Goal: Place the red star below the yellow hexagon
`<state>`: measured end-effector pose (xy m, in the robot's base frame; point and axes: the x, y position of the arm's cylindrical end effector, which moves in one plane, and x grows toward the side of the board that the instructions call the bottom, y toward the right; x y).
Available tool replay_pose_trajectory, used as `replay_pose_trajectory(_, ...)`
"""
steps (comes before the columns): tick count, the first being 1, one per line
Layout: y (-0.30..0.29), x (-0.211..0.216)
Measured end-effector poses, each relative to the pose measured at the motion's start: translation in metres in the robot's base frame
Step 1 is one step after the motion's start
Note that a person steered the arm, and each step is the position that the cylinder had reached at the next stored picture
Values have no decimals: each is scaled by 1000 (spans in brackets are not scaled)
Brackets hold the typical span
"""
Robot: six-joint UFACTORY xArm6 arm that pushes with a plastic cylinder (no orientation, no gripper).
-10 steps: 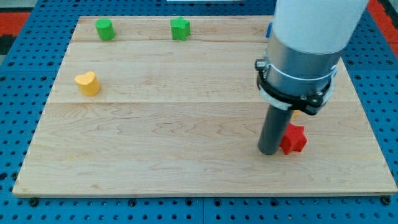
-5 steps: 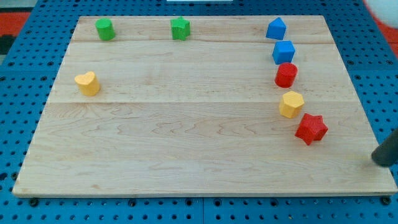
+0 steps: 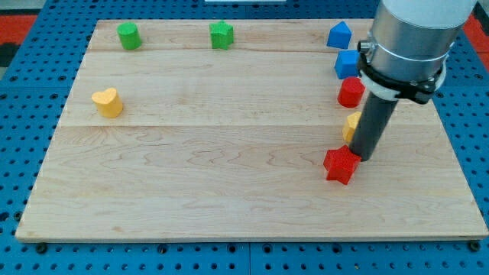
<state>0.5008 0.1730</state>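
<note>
The red star (image 3: 341, 165) lies on the wooden board (image 3: 229, 153) at the lower right. My tip (image 3: 367, 156) stands just to the right of it, at its upper right edge, touching or nearly touching. The yellow hexagon (image 3: 351, 125) is mostly hidden behind the rod; only its left part shows, just above and slightly right of the red star.
A red cylinder (image 3: 351, 92), a blue cube (image 3: 347, 63) and a blue triangular block (image 3: 338, 35) form a column above the hexagon. A green cylinder (image 3: 128, 36) and green star (image 3: 221, 35) sit at the top. A yellow heart (image 3: 108, 101) lies at the left.
The rod swung out to the right edge and came back in. The red star has moved left and a little down, from the hexagon's lower right to its lower left.
</note>
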Motion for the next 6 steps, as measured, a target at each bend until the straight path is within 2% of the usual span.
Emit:
replay_pose_trajectory(1,66,63)
replay_pose_trajectory(2,-35,102)
replay_pose_trajectory(3,-93,62)
replay_pose_trajectory(4,-86,12)
replay_pose_trajectory(5,-91,-3)
replay_pose_trajectory(6,-43,7)
